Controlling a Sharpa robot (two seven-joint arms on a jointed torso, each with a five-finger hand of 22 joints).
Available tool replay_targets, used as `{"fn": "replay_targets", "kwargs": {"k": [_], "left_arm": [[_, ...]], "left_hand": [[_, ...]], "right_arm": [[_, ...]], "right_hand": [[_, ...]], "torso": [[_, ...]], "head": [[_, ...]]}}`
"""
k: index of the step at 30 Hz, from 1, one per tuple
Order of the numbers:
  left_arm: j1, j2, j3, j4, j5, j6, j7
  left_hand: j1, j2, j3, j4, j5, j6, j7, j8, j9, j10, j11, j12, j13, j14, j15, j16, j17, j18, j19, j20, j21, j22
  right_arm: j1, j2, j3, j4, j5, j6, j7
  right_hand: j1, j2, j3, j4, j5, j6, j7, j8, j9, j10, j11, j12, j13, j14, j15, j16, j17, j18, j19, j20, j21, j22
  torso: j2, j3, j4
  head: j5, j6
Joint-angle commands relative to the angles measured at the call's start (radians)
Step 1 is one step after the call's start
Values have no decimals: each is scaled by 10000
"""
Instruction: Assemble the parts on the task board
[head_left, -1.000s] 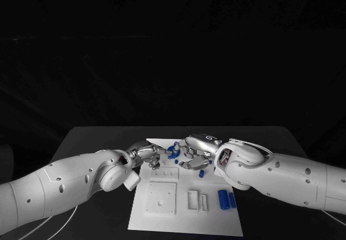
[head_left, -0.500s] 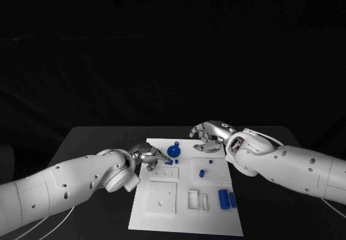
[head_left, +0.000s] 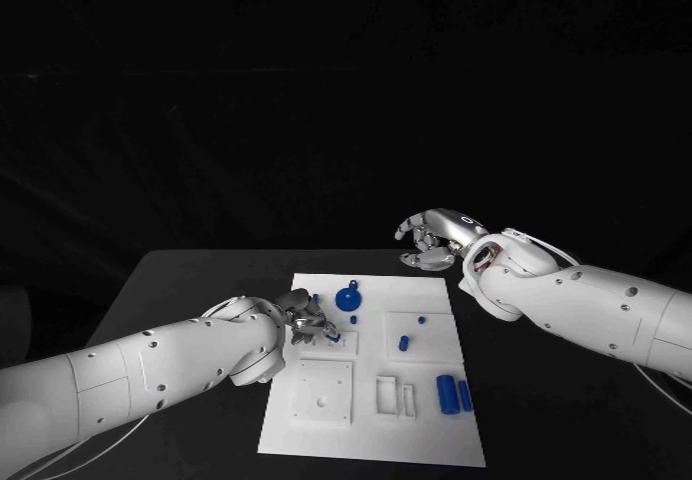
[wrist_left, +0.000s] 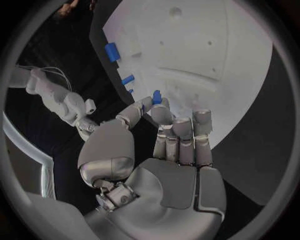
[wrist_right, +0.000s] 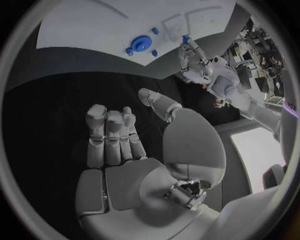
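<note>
We hold a small blue part (wrist_left: 156, 96) pinched at the fingertips of our left hand (head_left: 306, 312), low over the left half of the task board (head_left: 433, 440), near the blue gear (head_left: 348, 298). We should lower it squarely into its seat, probably with light pressure. Our right hand (head_left: 434, 238) hangs with fingers loosely apart, empty, beyond the board's far edge, leaving room.

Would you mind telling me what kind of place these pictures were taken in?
Probably a robotics lab or test bench. A white task board with cut-out slots and small blue parts lies on a black table against a dark backdrop, and the left robot hand pinches a blue part.
</note>
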Motion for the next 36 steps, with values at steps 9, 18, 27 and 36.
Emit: {"fn": "replay_targets", "kwargs": {"k": [9,18,27,36], "left_arm": [[22,307,-220,-440,-1321,-362,-745],[10,528,-235,-687,-1353,-366,-727],[-38,680,-233,-855,-1330,-332,-671],[-91,775,-232,-961,-1336,-231,-663]], "left_hand": [[578,448,14,-13,700,461,-114,34,277,112,-51,-7,15,565,-412,66,-8,-110,156,-1305,64,19],[560,408,4,-25,824,532,-131,38,286,119,-66,15,28,592,-426,75,-7,-99,197,-1316,84,36],[533,374,-13,-11,841,586,-142,51,295,120,-75,24,34,599,-433,75,-8,-97,210,-1317,87,40],[539,283,-32,12,663,715,-176,91,326,121,-106,41,45,610,-459,72,-11,-84,235,-1325,86,48]], "right_arm": [[133,108,150,-343,153,-120,9],[153,144,171,-331,161,-112,10],[154,177,177,-334,161,-100,10],[154,184,178,-295,162,-73,-2]], "right_hand": [[-2,-107,4,48,116,74,100,-14,-14,-50,37,43,-23,7,77,-46,-20,979,10,38,-61,127],[3,-114,4,55,165,81,98,-9,-15,-52,35,46,-33,7,75,-51,-23,979,9,40,-67,127],[-1,-117,0,66,207,83,97,-6,-16,-54,35,48,-41,7,74,-54,-25,979,11,42,-71,128],[-5,-120,-5,79,268,86,95,-3,-18,-56,33,52,-51,9,73,-56,-27,979,13,44,-76,129]], "torso": [[-59,43,31],[-36,32,26],[-42,30,28],[-49,34,23]], "head": [[20,-84],[29,-127],[27,-140],[31,-173]]}}
